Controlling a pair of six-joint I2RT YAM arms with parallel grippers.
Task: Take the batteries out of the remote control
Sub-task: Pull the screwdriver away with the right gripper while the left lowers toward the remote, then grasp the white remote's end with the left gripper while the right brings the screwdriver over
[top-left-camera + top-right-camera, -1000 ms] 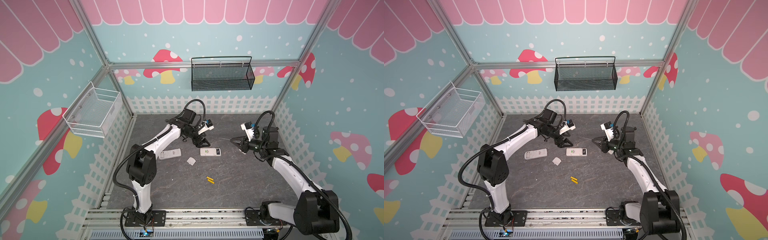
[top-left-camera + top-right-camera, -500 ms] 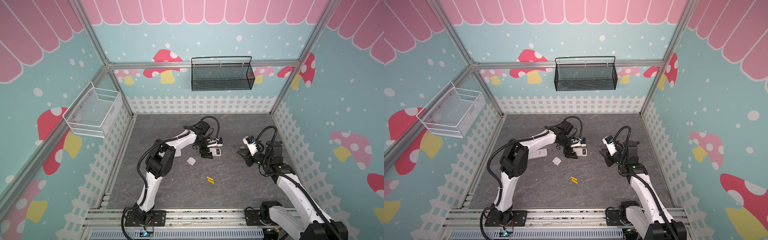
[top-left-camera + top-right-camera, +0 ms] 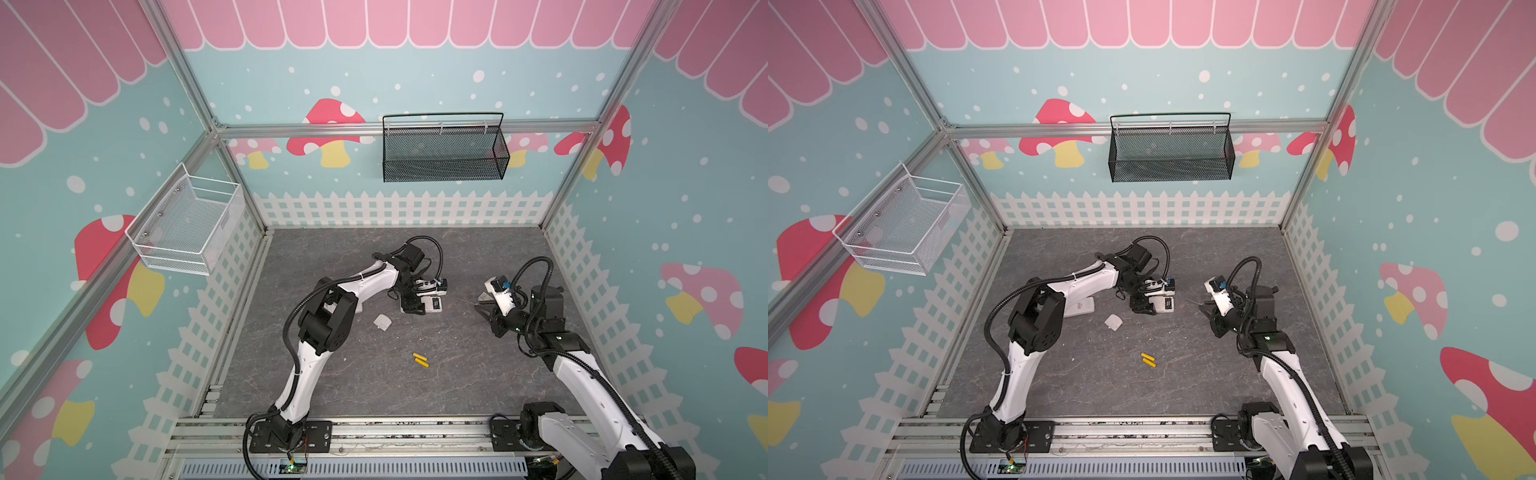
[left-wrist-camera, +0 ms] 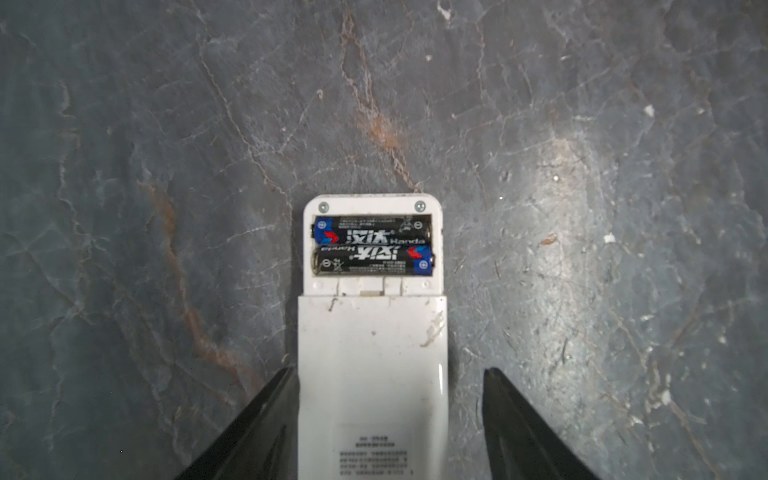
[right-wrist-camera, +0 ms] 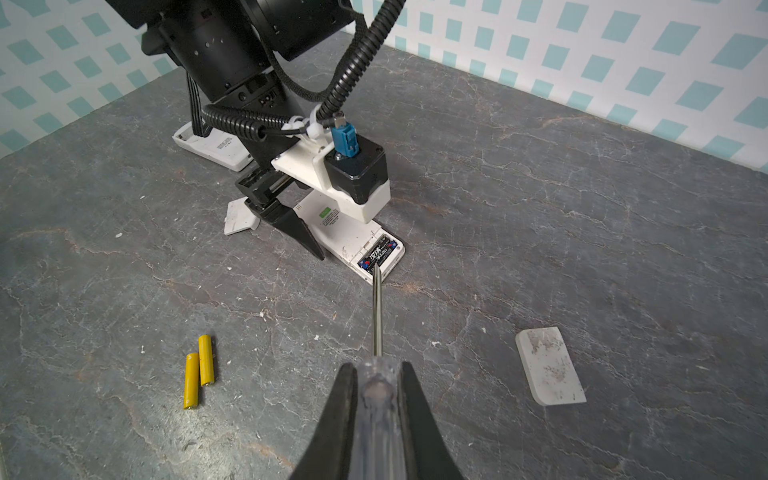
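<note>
The white remote (image 4: 372, 353) lies back-up near the middle of the bench (image 3: 332, 257), a little closer to the back edge than the front. Its battery bay is uncovered at the end that faces the right arm. Two black-and-blue batteries (image 4: 372, 245) sit in that bay side by side, laid across the remote's width and turned opposite ways. The left gripper (image 4: 389, 370) is down over the remote's covered half with its jaws released. One finger (image 4: 274, 399) lies against a long side, and the other stands clear of the opposite side with bare bench showing between. The right gripper (image 5: 378, 368) is clenched on the clear handle of a screwdriver (image 5: 377, 316), whose steel shaft points at the open bay. In the right wrist view the tip lines up with the bay's rim, but in a top view it shows short of the remote, so I cannot tell whether it touches. Two yellow batteries (image 5: 198, 370) lie loose and close together nearer the front edge, about midway along it. A second remote (image 5: 212, 147) lies toward the left edge, partly hidden under the left arm. One white cover plate (image 3: 382, 322) lies flat between the two remotes, and another cover plate (image 5: 550, 365) lies near the right gripper.
</note>
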